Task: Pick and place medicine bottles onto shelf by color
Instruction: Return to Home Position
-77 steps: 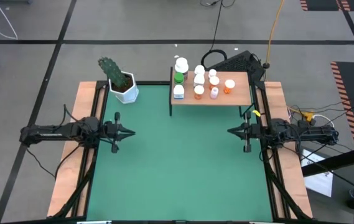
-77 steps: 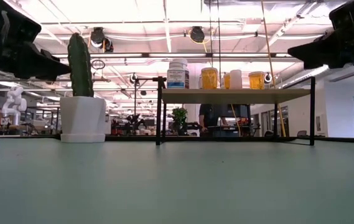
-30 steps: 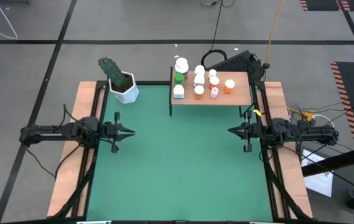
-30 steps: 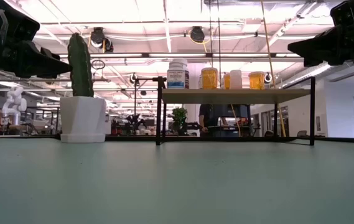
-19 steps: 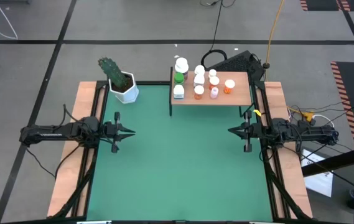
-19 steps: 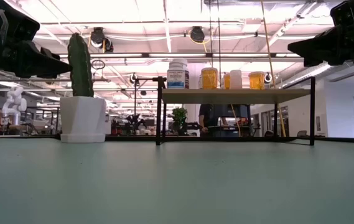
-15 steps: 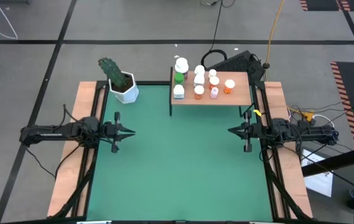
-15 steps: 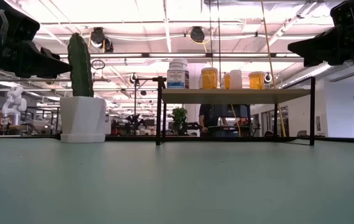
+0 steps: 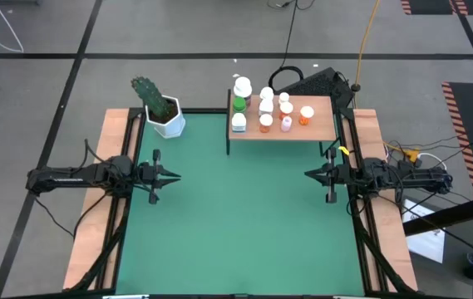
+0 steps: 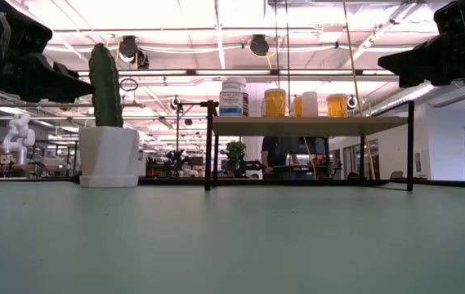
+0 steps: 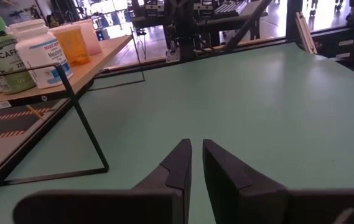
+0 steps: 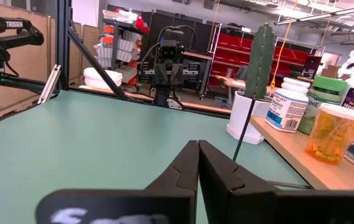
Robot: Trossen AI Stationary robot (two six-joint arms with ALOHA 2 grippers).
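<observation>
Nothing moved since earlier frames; sorting looks finished.
All medicine bottles (image 9: 266, 121) stand on shelf (image 9: 323, 126), near right gripper (image 9: 307, 174), well apart from left gripper (image 9: 175, 176); both empty, left fingers slightly open, right fingers pressed together.

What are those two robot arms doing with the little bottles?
Nothing is being handled right now. The medicine bottles stand together on the small shelf at the far edge of the green mat. The left gripper and the right gripper hover at opposite sides of the mat, the left slightly open, the right shut, both empty, well apart from the shelf.
</observation>
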